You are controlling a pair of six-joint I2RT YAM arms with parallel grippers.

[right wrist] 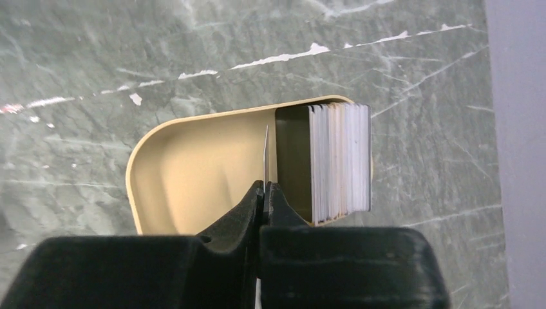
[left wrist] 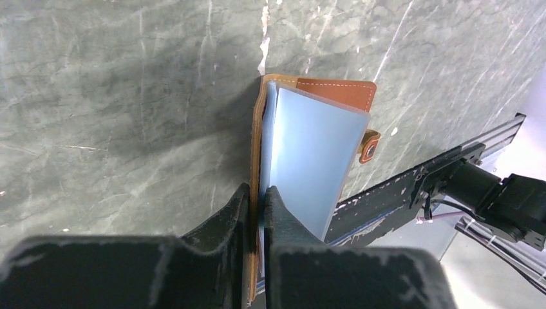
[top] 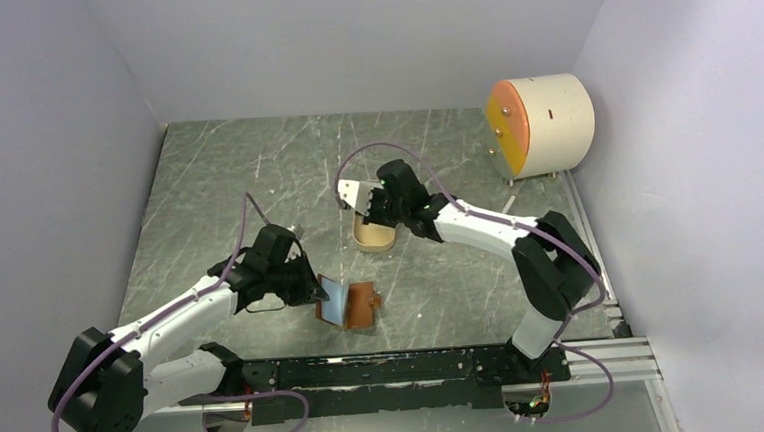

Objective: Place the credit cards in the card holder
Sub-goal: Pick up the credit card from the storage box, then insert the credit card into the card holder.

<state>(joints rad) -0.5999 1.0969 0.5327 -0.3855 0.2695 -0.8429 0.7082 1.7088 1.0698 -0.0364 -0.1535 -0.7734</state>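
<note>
The left gripper (left wrist: 257,193) is clenched on one edge of the open card holder (left wrist: 335,94), near the front of the table (top: 206,187). The right gripper (right wrist: 264,190) pinches one credit card (right wrist: 266,151) edge-on over the tan tray (right wrist: 193,167), beside the stack of cards (right wrist: 338,161) in it.

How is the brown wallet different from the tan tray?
The card holder is reddish-brown leather with a pale blue inside; the tray is plain tan. The card holder is gripped open by the left end effector; the tray lies flat on the table, a stack of cards standing at one end. Both are small containers.
</note>
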